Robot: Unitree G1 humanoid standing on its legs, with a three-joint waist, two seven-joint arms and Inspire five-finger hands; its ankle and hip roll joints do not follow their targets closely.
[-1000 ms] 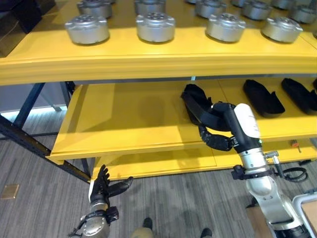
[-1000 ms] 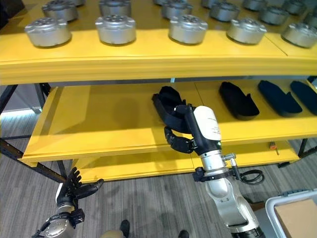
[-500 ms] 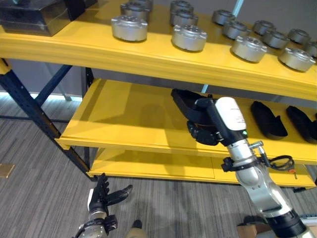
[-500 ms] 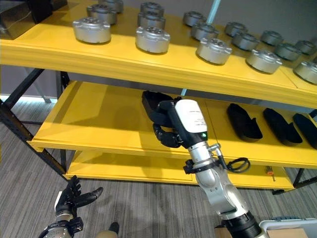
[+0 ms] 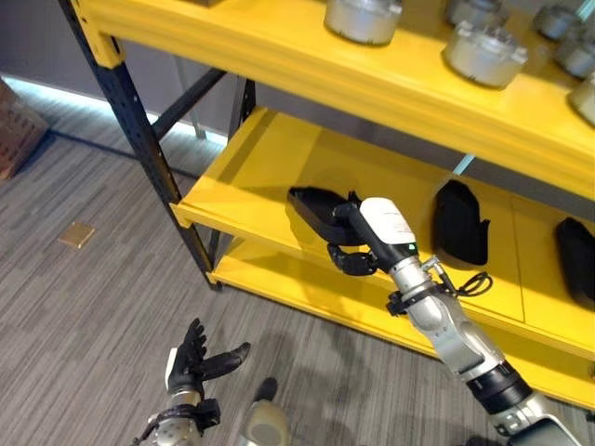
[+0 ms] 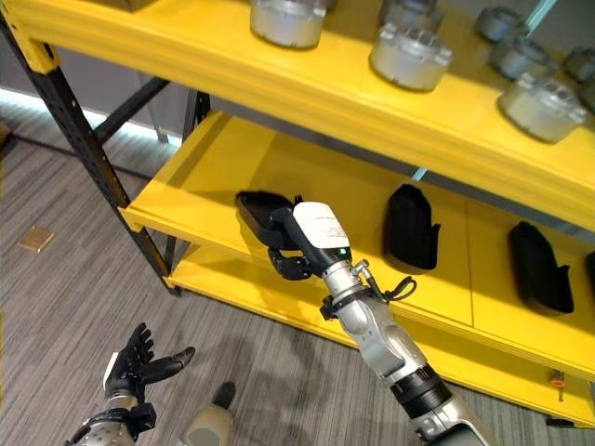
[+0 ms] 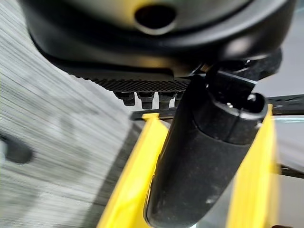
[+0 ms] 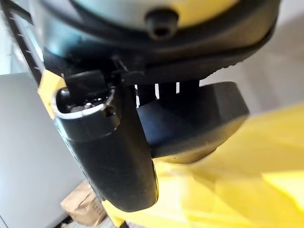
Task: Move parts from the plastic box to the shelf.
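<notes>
Right hand (image 5: 351, 260) has fingers curled round a black part (image 5: 314, 206), which is held above the middle yellow shelf (image 5: 251, 177). Left hand (image 5: 197, 358) hangs low over the floor, fingers spread, holding nothing.

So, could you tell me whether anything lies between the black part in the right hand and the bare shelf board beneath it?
Nothing visible does: the right hand holds the black part over bare middle shelf.

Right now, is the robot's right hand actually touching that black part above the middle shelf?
Touching. In the right wrist view the right hand has its thumb and fingers closed on the black part, which sits over the yellow shelf.
</notes>
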